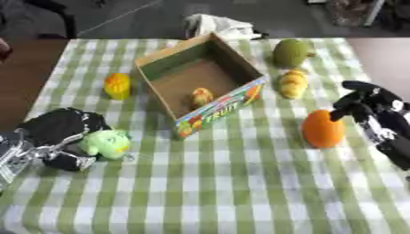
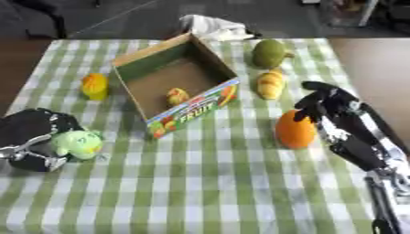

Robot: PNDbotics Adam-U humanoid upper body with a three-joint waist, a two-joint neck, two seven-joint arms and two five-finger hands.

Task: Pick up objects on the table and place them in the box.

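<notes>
Near left on the green-checked desk (image 1: 240, 192), the left robot hand (image 1: 60, 137) curls around a pale green rounded toy (image 1: 106, 144), which could slip out on the way to the box. Right, the right robot hand (image 2: 328, 107) hovers open-fingered near a round orange fruit (image 2: 294, 130) that may roll. Farther off, the open cardboard fruit box (image 1: 172, 57) holds one small yellow piece (image 1: 201, 96).

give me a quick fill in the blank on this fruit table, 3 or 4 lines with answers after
1. The left hand is curled round a light ______ toy.
2. The box already holds ______ small yellowish item.
3. The right hand is beside the ______ fruit.
4. The tablecloth is checked white and ______.

Missing words: green; one; orange; green
</notes>
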